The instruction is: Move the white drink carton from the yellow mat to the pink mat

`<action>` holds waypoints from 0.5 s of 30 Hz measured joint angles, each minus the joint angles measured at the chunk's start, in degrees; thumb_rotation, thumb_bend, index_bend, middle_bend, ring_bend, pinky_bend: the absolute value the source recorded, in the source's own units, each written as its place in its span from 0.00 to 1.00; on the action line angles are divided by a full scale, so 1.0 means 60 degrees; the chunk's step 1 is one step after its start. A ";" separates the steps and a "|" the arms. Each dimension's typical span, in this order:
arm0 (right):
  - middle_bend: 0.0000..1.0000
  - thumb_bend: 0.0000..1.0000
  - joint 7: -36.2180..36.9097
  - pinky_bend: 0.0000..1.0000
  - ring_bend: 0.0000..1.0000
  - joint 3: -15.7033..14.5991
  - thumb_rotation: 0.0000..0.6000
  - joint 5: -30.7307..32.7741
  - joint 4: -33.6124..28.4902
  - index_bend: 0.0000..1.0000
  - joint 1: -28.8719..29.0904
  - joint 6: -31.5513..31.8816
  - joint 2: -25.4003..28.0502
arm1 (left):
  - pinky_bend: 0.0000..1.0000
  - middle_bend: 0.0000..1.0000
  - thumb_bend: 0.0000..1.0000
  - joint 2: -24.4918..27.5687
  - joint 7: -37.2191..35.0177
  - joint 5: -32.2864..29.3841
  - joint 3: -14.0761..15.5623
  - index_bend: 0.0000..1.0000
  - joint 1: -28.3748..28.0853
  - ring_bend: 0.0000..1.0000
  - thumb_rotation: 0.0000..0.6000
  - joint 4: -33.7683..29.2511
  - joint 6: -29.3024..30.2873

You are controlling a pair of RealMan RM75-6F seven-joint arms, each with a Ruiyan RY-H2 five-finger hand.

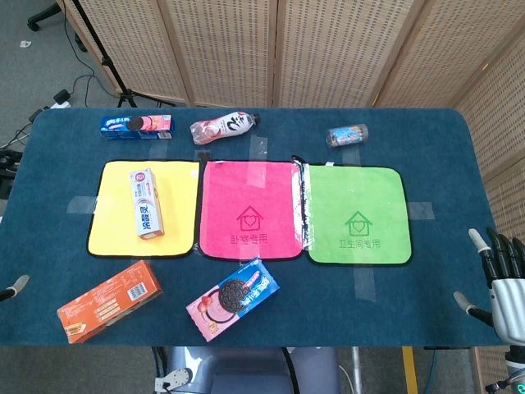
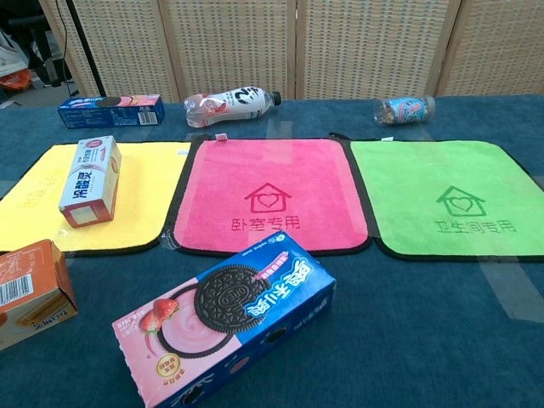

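Note:
The white drink carton (image 1: 146, 203) (image 2: 90, 180) lies on its side on the yellow mat (image 1: 115, 234) (image 2: 149, 195), near that mat's middle. The pink mat (image 1: 250, 209) (image 2: 268, 195) borders the yellow one on the right and has nothing on it. My right hand (image 1: 502, 283) hovers off the table's front right corner, fingers apart and pointing forward, holding nothing, far from the carton. Only a fingertip of my left hand (image 1: 14, 287) shows at the left edge of the head view. The chest view shows neither hand.
A green mat (image 1: 358, 213) lies right of the pink one. Along the back are a blue cookie box (image 1: 136, 125), a pink-labelled bottle (image 1: 223, 127) and a small bottle (image 1: 348, 135). In front lie an orange box (image 1: 109, 300) and an Oreo box (image 1: 233, 298).

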 measured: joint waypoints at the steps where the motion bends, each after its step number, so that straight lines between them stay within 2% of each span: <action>1: 0.00 0.00 0.0026 0.00 0.00 0.0006 1.00 0.0015 -0.0001 0.00 -0.0001 0.0000 -0.0001 | 0.00 0.00 0.00 0.0016 -0.0009 -0.0010 0.0003 0.00 -0.0001 0.00 1.00 -0.0020 -0.0034; 9: 0.00 0.00 0.0248 0.00 0.00 0.0002 1.00 0.0053 -0.0049 0.00 0.0003 -0.0060 0.0049 | 0.00 0.00 0.00 0.0139 -0.0263 -0.0026 0.0059 0.00 -0.0018 0.00 1.00 -0.0137 -0.0286; 15: 0.00 0.00 0.0313 0.00 0.00 -0.0034 1.00 0.0063 -0.0133 0.00 0.0028 -0.0173 0.0094 | 0.00 0.00 0.00 0.0539 -0.1832 -0.0456 -0.0017 0.00 -0.0279 0.00 1.00 -0.0277 -0.1484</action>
